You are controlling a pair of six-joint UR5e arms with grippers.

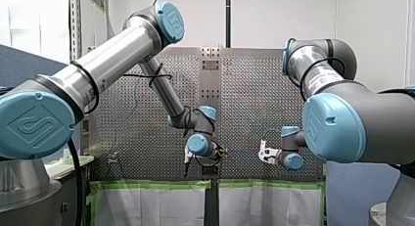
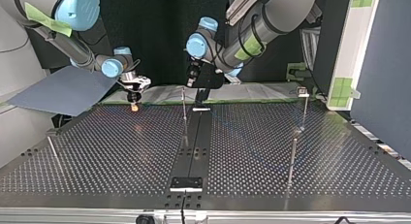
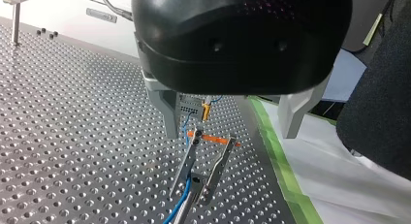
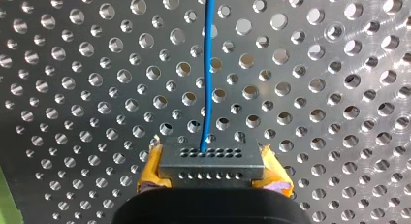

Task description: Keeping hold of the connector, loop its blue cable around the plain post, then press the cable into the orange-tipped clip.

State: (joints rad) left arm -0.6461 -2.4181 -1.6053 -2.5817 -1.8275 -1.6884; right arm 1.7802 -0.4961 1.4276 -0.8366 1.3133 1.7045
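Right gripper (image 2: 134, 105), upper left of the top view, pinches the connector (image 4: 209, 158) firmly; cable (image 4: 208, 64) runs straight ahead. Left gripper (image 3: 230, 129) gapes wide, empty, clip (image 3: 219, 163) just ahead. Best now: sweep wide round the post (image 2: 184, 117), gentle tension, no yanking.

My left arm (image 1: 112, 55) comes in from the view's left and bends down to the middle of the perforated worktop (image 1: 142, 133). Its left gripper (image 1: 188, 158) hangs just beside the plain centre strip (image 1: 211, 84), and a black cable (image 1: 155, 78) is knotted round the forearm. My right arm (image 1: 342, 118) enters from the right with the pale right gripper (image 1: 265, 154) level with the other and apart from it, both sets of jaws too small to read. Green tape (image 1: 147, 185) edges the worktop above a white sheet (image 1: 147, 206).
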